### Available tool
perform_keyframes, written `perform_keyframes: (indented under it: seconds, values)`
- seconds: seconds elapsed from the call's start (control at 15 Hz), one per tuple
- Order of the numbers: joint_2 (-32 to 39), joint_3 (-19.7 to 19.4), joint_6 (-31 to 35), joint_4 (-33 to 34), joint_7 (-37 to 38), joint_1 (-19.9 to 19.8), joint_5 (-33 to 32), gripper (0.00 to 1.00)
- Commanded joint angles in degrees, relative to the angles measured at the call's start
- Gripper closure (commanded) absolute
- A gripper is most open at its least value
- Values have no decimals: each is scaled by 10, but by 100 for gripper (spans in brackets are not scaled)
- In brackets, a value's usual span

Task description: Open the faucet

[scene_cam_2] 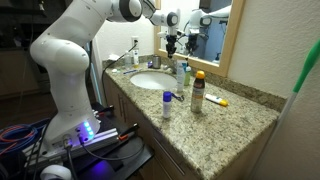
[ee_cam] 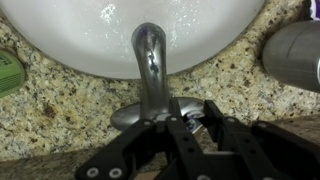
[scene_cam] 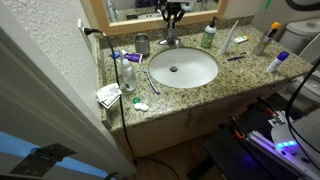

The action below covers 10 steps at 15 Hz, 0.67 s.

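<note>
The faucet (ee_cam: 148,60) is a small silvery tap. In the wrist view its curved spout reaches over the rim of the white oval basin (ee_cam: 80,45). My gripper (ee_cam: 192,112) sits right over the faucet's back part, and its two black fingers are closed close together on a shiny bit of the top lever handle. Most of the lever is hidden under the fingers. In both exterior views the gripper (scene_cam: 172,20) (scene_cam_2: 171,46) hangs straight down onto the faucet (scene_cam: 172,41) behind the basin (scene_cam: 183,68) (scene_cam_2: 150,82).
A cylindrical metal cup (scene_cam: 142,44) (ee_cam: 295,55) stands close beside the faucet, and a green bottle (scene_cam: 209,36) on its other side. Several bottles and small items lie over the granite counter (scene_cam: 245,70). A mirror and wall rise just behind the faucet.
</note>
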<state>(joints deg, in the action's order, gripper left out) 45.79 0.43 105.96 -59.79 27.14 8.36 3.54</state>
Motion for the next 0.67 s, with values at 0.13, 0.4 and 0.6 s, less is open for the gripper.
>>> perform_keyframes:
  seconds: [0.13, 0.4, 0.6]
  values:
    - [9, 19, 41, 46, 46, 25, 33, 93]
    - [-7, 11, 40, 37, 74, 26, 26, 93]
    - [-21, 7, 34, 30, 95, 22, 25, 93]
